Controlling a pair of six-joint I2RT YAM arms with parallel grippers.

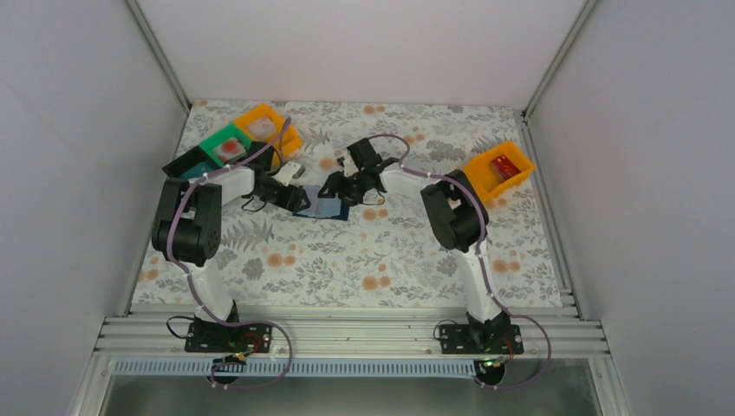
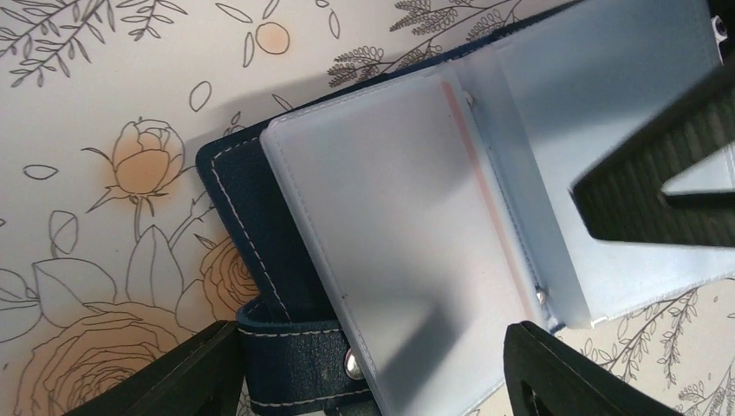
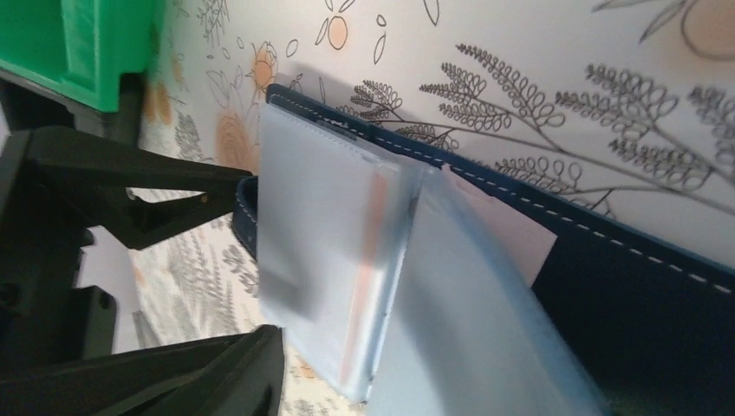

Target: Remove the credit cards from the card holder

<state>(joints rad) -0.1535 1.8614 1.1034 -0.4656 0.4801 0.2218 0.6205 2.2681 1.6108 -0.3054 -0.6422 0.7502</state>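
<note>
The card holder (image 1: 328,208) lies open on the flowered cloth: navy cover (image 2: 247,217), frosted sleeves (image 2: 390,234). A credit card sits in one sleeve, and only its orange-pink edge (image 2: 475,182) shows through. The same card edge (image 3: 373,260) appears in the right wrist view. A pale pinkish card (image 3: 520,238) is tucked against the cover. My left gripper (image 2: 374,347) is open, its jaws either side of the holder's strap end. My right gripper (image 1: 340,185) is at the holder's far edge. One of its fingers (image 2: 641,204) lies over the right-hand sleeve. A raised sleeve (image 3: 485,338) hides one of its jaws.
Black (image 1: 184,162), green (image 1: 227,146) and orange (image 1: 264,128) bins stand at the back left; the green and orange ones hold cards. Another orange bin (image 1: 497,171) with a red card is at the right. Walls close in the table on three sides.
</note>
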